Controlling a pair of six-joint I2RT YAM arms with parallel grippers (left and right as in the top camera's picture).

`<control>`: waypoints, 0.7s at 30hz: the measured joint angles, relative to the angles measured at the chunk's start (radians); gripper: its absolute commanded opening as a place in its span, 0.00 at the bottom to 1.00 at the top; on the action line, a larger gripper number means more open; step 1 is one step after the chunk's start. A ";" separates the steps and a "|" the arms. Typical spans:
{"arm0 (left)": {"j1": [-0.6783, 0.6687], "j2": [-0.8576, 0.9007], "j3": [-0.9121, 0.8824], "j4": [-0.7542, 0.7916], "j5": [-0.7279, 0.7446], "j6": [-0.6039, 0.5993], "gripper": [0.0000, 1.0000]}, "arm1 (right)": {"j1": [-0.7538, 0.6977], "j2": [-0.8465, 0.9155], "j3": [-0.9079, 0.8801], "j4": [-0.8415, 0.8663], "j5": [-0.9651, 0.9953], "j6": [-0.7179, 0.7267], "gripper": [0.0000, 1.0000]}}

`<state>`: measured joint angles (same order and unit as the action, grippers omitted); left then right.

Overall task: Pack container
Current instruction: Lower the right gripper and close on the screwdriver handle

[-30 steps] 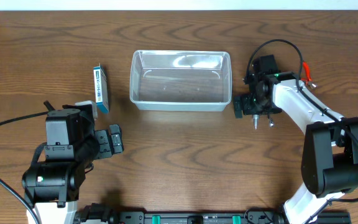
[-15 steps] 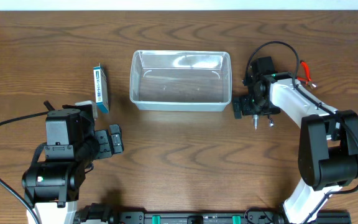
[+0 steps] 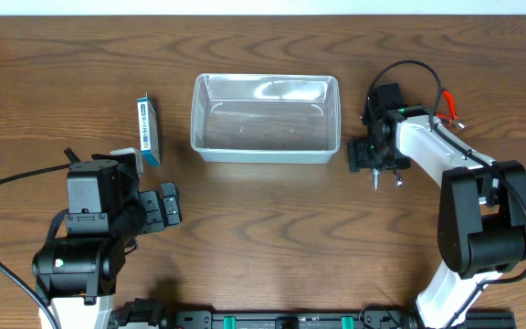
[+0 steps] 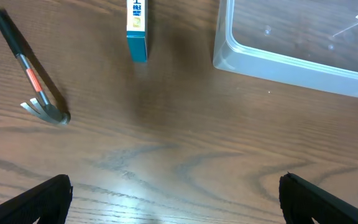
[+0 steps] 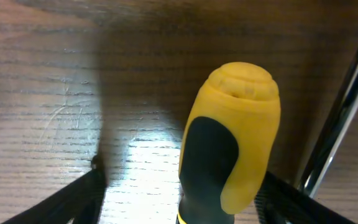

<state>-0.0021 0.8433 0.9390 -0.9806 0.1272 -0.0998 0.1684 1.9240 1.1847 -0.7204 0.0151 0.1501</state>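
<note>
The clear plastic container [image 3: 265,146] stands empty at the table's far middle; its corner shows in the left wrist view [image 4: 291,59]. My right gripper [image 3: 365,153] is just right of it, lowered over a screwdriver with a yellow and black handle [image 5: 229,143]. Its fingers [image 5: 185,199] are open on either side of the handle, the left one well apart from it. The screwdriver's metal shaft [image 3: 375,180] sticks out below the gripper. My left gripper [image 3: 167,203] is open and empty over bare wood [image 4: 176,199].
A blue-and-white box [image 3: 148,131] lies left of the container. A small garden fork-hoe with a black handle and orange band [image 4: 33,74] lies left of the box. A second metal shaft [image 5: 340,112] lies beside the screwdriver. A red-handled tool [image 3: 447,102] lies at the far right.
My right gripper has lowered slightly. The left arm has not moved.
</note>
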 measured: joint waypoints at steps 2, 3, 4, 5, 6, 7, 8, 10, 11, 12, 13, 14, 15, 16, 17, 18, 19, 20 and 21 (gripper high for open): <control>0.000 0.000 0.000 0.000 0.000 0.000 0.98 | 0.000 0.000 0.000 0.000 0.000 0.003 0.67; 0.000 0.000 0.000 0.000 0.000 0.000 0.98 | 0.000 0.000 0.000 0.000 0.000 0.005 0.67; 0.000 0.000 0.000 0.000 0.000 0.000 0.98 | 0.000 0.000 0.000 0.000 0.000 0.006 0.66; 0.000 0.000 0.000 0.000 0.000 0.000 0.98 | 0.000 0.000 0.000 0.000 0.000 0.006 0.66; 0.000 0.000 0.000 0.000 0.000 0.000 0.98 | 0.000 0.000 0.000 0.000 0.000 0.006 0.64; 0.000 0.000 0.000 0.000 0.000 0.000 0.98 | 0.000 0.000 0.000 0.000 0.000 0.005 0.62; 0.000 0.000 0.000 0.000 0.000 0.000 0.98 | 0.000 0.000 0.000 -0.001 0.000 0.007 0.59; 0.000 0.000 0.000 0.000 0.000 0.000 0.98 | 0.000 0.000 0.000 -0.002 0.000 0.007 0.51; 0.000 0.000 0.000 0.000 0.000 0.000 0.98 | 0.000 0.000 0.000 -0.004 0.000 0.006 0.48; 0.000 0.000 0.000 0.000 0.000 0.000 0.98 | 0.000 0.000 0.000 -0.005 0.000 0.010 0.46; 0.000 0.000 0.000 0.000 0.000 0.000 0.98 | 0.000 0.000 0.000 -0.005 0.000 0.014 0.45; 0.000 0.000 0.000 0.000 0.000 0.000 0.98 | 0.000 0.000 0.000 -0.006 0.000 0.017 0.44; 0.000 0.000 0.000 0.000 0.000 0.000 0.98 | 0.000 0.000 0.000 -0.006 0.000 0.019 0.43; 0.000 0.000 0.000 0.000 0.000 0.000 0.98 | 0.000 0.000 0.000 -0.007 0.000 0.022 0.43; 0.000 0.000 0.000 0.000 0.000 0.000 0.98 | 0.000 0.000 0.000 -0.007 0.000 0.023 0.42; 0.000 0.000 0.000 0.000 0.000 0.000 0.98 | 0.000 0.000 0.000 -0.007 0.000 0.026 0.41; 0.000 0.000 0.000 0.000 0.000 0.000 0.98 | 0.000 0.000 0.000 -0.007 0.000 0.026 0.40; 0.000 0.000 0.000 0.000 0.000 0.000 0.98 | 0.000 0.000 0.000 -0.008 0.000 0.028 0.39; 0.000 0.000 0.000 0.000 0.000 0.000 0.98 | 0.000 0.000 0.000 -0.007 0.000 0.029 0.36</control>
<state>-0.0021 0.8433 0.9390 -0.9806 0.1272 -0.0998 0.1684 1.9240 1.1847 -0.7277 0.0147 0.1791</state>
